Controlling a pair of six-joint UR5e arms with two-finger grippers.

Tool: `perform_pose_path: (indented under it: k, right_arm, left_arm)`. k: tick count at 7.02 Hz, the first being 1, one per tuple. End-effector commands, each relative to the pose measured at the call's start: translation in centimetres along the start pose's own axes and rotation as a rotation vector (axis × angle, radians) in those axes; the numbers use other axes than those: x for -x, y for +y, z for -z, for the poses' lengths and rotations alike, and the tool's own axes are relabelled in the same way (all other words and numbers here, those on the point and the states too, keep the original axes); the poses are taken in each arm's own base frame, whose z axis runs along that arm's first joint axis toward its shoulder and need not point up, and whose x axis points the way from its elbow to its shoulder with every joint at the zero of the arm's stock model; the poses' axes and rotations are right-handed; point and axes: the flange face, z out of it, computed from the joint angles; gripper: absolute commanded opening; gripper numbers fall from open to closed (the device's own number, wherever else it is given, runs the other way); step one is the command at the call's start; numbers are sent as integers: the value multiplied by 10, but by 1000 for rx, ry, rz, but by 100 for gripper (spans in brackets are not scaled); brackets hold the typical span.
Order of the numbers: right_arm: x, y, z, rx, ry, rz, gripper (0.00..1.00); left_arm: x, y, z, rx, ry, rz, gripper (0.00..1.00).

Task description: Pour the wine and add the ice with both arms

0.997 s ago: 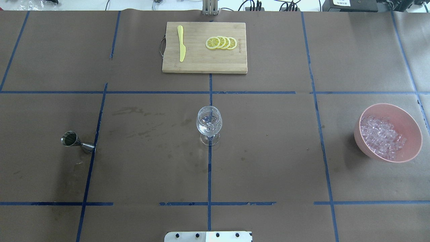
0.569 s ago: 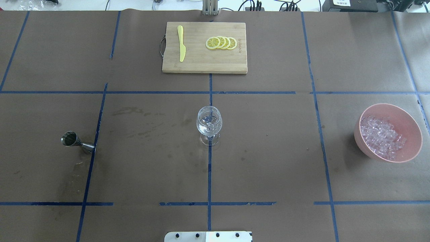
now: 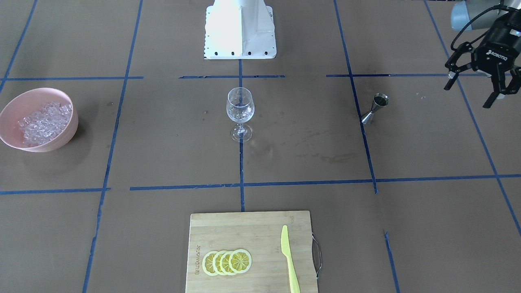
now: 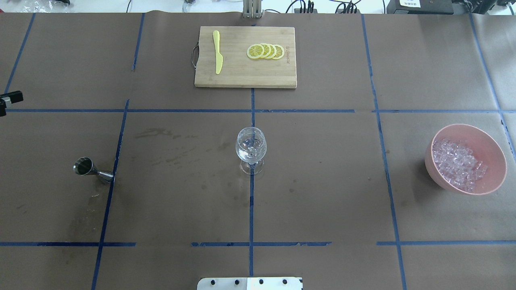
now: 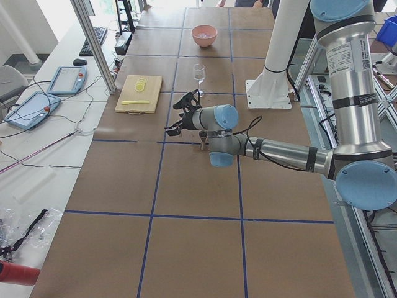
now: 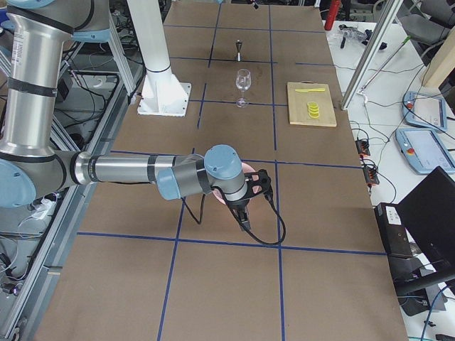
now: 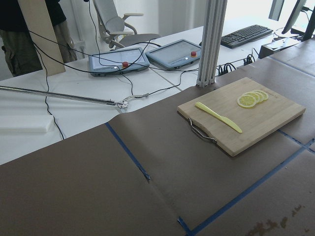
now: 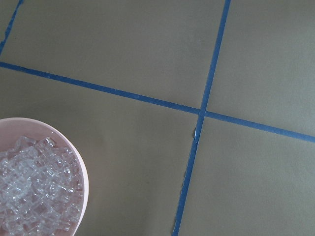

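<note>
1. The left claw point(image 3: 468, 95) hangs with fingers apart, well apart from the jigger point(image 3: 376, 108). A skewed approach could topple that narrow cup.
2. The right claw point(image 6: 245, 213) hovers near the bowl point(image 4: 494, 161). Its fingers are apart.
3. The ice point(image 4: 457, 163) lies heaped in the bowl at the table's point(image 4: 322, 181) right end. Slick cubes may slip from a pinch.
4. The glass point(image 4: 250, 147) stands mid-table. A careless pour or dropped cube could tip it.
</note>
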Motion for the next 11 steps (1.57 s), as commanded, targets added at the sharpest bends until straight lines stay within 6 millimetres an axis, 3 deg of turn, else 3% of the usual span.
perform_pose_path:
  k: [1, 3, 5, 9, 11]
  right_arm:
    - [-1, 2, -1, 2, 0, -4, 100]
    - [-1, 2, -1, 2, 0, -4, 100]
    - [-1, 2, -1, 4, 0, -5, 100]
    - [-1, 3, -1, 5, 0, -6, 100]
    - [-1, 3, -1, 5, 0, -4, 100]
  left_arm:
    - [-54, 37, -29, -68, -90, 57, 100]
    - [-100, 73, -44, -113, -144, 133, 100]
    - [-150, 114, -47, -182, -203, 174, 100]
    - [-184, 176, -51, -230, -273, 157, 100]
    - [-189, 203, -69, -219, -279, 172, 100]
